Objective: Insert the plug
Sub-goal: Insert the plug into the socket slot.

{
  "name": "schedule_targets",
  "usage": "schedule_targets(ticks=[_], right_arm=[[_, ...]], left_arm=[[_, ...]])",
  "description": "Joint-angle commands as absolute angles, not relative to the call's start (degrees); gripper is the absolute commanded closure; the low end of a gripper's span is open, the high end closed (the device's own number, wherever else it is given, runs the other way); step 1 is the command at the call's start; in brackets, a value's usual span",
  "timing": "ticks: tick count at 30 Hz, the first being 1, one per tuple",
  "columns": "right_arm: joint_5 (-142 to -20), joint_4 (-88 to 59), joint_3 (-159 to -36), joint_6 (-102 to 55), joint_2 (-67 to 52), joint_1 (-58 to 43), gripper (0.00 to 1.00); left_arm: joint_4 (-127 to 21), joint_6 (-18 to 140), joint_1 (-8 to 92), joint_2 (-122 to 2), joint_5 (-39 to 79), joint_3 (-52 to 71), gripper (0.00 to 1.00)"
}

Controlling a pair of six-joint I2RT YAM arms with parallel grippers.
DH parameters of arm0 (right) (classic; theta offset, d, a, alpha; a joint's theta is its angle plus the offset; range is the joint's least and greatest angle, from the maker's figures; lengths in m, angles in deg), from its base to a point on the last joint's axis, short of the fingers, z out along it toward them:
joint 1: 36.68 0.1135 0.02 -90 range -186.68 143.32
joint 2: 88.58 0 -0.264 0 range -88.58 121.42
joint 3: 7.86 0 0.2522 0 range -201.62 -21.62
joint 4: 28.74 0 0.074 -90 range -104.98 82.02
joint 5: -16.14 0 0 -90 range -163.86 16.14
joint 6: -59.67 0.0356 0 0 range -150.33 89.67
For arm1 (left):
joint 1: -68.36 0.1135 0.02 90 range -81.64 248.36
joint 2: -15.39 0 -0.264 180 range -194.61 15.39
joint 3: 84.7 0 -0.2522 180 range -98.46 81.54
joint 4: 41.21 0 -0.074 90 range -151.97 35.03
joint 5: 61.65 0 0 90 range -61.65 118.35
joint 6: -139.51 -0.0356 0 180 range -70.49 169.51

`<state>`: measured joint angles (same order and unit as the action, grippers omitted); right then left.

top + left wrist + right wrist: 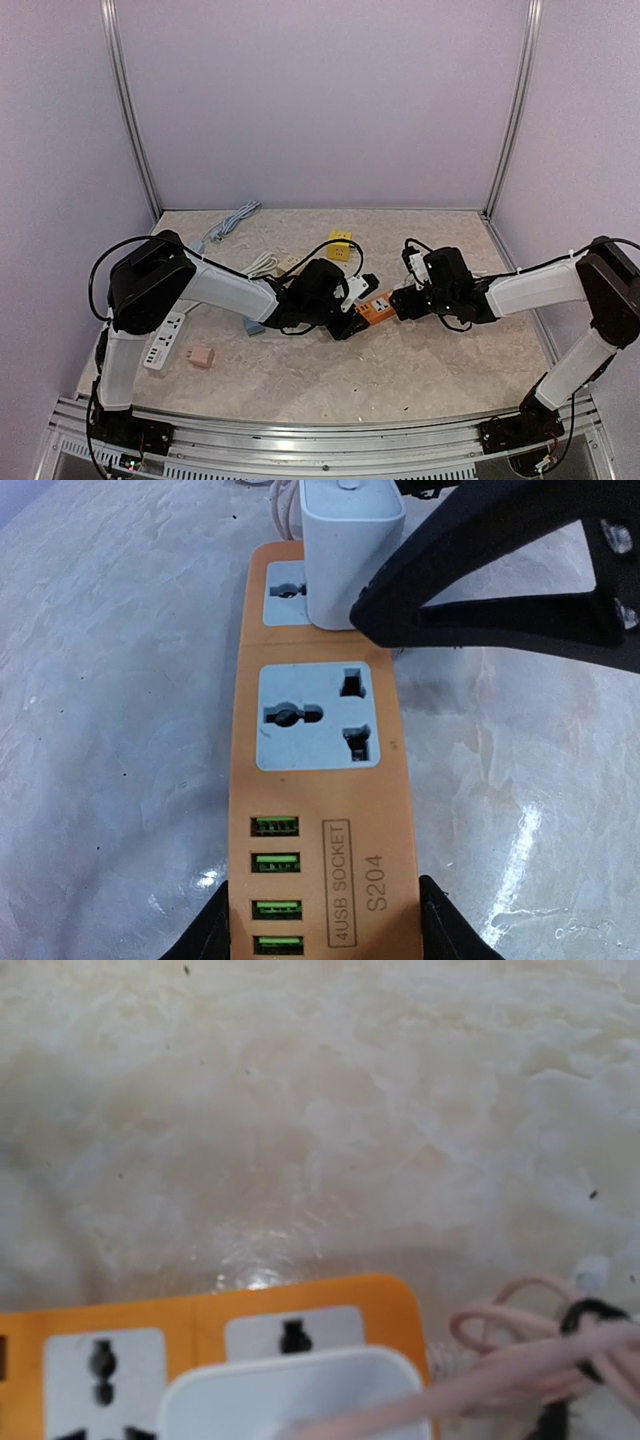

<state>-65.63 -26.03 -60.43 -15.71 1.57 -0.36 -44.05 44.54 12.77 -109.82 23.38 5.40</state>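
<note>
The left gripper (349, 318) is clamped on the orange power strip (376, 309) near the middle of the table (400, 385). In the left wrist view its fingers (205, 938) press against both long sides of the strip at the end with the four green USB ports. The white plug (345, 550) stands upright on the socket at the strip's far end, while the nearer universal socket is bare. Whether the plug is pushed fully home cannot be told. The right gripper (401, 303) meets the strip from the opposite side. One black finger (490, 580) has its tip at the plug's side, but how wide the jaws stand cannot be told, as the right wrist view shows no fingers, only the plug and a coiled pink cable (545, 1355) beside it. A white power strip (165, 345) lies well apart at the left
</note>
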Motion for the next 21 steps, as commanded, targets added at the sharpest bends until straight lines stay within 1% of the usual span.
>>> schedule_targets(ticks=[1,2,3,8,11,16,21], right_arm=[[-67.44,-23.27,-60.44,-15.2,-2.16,0.1,0.11],[-67.9,-23.0,-60.13,-15.02,-2.85,0.13,0.06],[-68.25,-22.53,-59.77,-14.8,-3.53,0.14,0.01],[-69.08,-18.81,-58.98,-13.88,-7.94,0.21,0.0],[-69.55,-16.16,-58.66,-13.34,-10.93,0.2,0.0],[-69.47,-12.02,-57.82,-12.06,-15.8,0.21,0.0],[-68.91,-9.97,-57.16,-10.84,-19.68,0.17,0.0]], left_arm=[[-45.46,45.09,12.64,-110.21,24.65,4.19,0.55],[-45.52,45.08,12.7,-110.21,24.64,4.11,0.53],[-45.61,45.13,12.72,-110.21,24.64,4.08,0.49],[-45.27,45.39,12.64,-109.71,25.23,4.38,0.13],[-44.77,45.43,12.65,-109.14,25.73,4.99,0.01],[-44.44,46.26,12.64,-107.29,26.68,6.64,0.01],[-45.06,48.34,12.71,-101.86,27.18,10.13,0.01]])
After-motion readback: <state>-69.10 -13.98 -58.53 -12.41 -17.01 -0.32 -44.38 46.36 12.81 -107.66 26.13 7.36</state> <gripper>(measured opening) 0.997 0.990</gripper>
